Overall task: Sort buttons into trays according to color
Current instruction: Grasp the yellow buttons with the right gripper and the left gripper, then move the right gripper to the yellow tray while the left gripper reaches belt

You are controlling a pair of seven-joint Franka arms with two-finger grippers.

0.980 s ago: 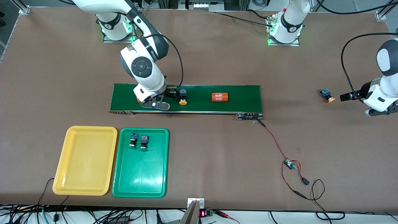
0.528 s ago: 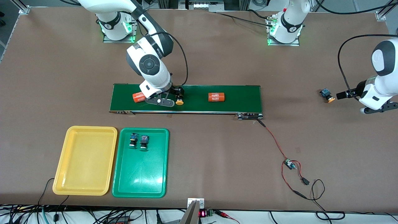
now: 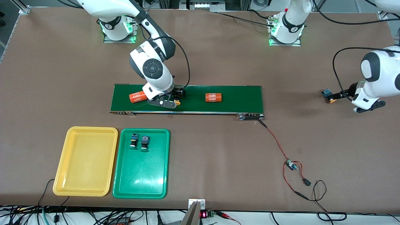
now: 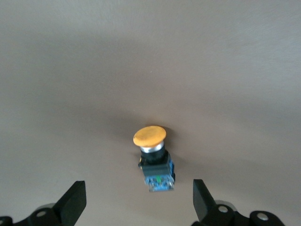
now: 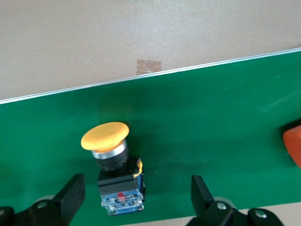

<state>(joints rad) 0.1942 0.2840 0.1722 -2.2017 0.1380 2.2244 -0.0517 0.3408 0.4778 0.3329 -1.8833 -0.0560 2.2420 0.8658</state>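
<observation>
A yellow-capped button lies on the dark-green belt. My right gripper is low over it, open, with the button's body between the fingers and untouched. A second yellow-capped button lies on the bare table at the left arm's end. My left gripper is open above it, its fingers not yet around the blue body. Two green-capped buttons lie in the green tray. The yellow tray beside it holds nothing.
Two orange cylinders printed 4680 lie on the belt, one by my right hand, the other mid-belt. A red wire with a small circuit board trails from the belt's end toward the front edge.
The belt carried the button and both cylinders toward the right arm's end. My right gripper moved onto the button. My left gripper closed in on the button on the table.
</observation>
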